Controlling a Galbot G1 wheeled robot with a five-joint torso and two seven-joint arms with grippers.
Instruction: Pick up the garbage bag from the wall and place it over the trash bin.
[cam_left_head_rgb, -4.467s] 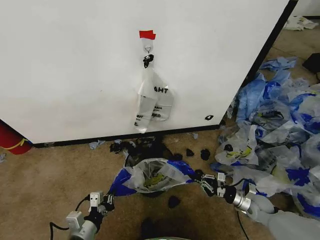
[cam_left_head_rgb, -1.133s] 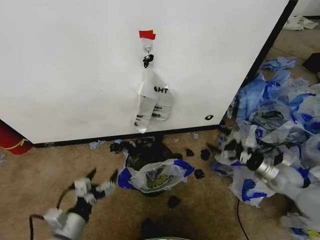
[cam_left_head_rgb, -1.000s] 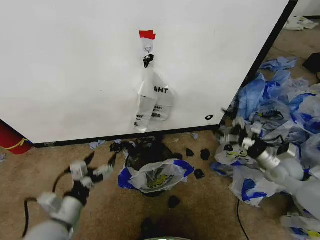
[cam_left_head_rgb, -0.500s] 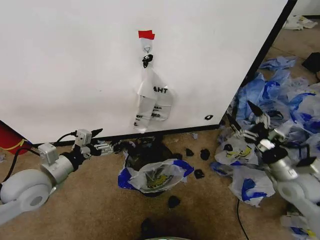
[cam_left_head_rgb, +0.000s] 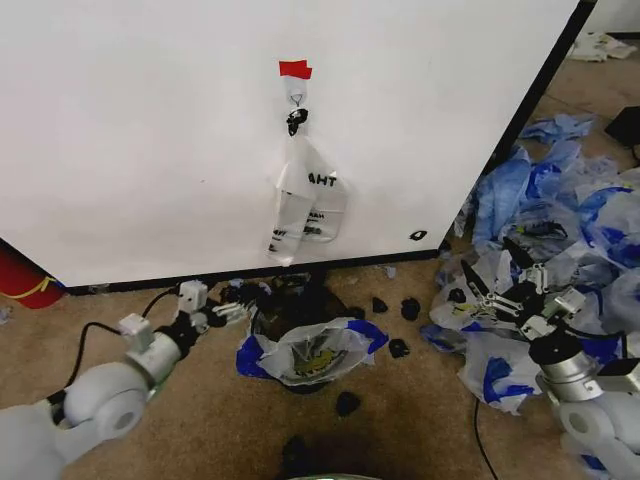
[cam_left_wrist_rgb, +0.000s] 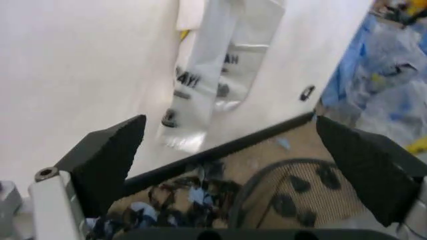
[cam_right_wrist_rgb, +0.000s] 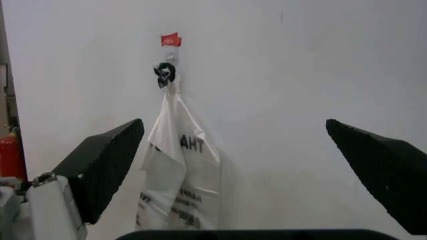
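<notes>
Jaws of left gripper (cam_left_head_rgb: 232, 312) and right gripper (cam_left_head_rgb: 503, 284) wide apart, empty.

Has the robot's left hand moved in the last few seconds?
Yes. The left hand went from low beside the bag up toward the wall, left of the bin.

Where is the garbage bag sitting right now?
In the head view, the garbage bag lies draped over the trash bin at bottom centre, below the wall.

Crumpled blue-and-white bags (cam_left_head_rgb: 560, 200) heaped on brown carpet (cam_left_head_rgb: 200, 400).
</notes>
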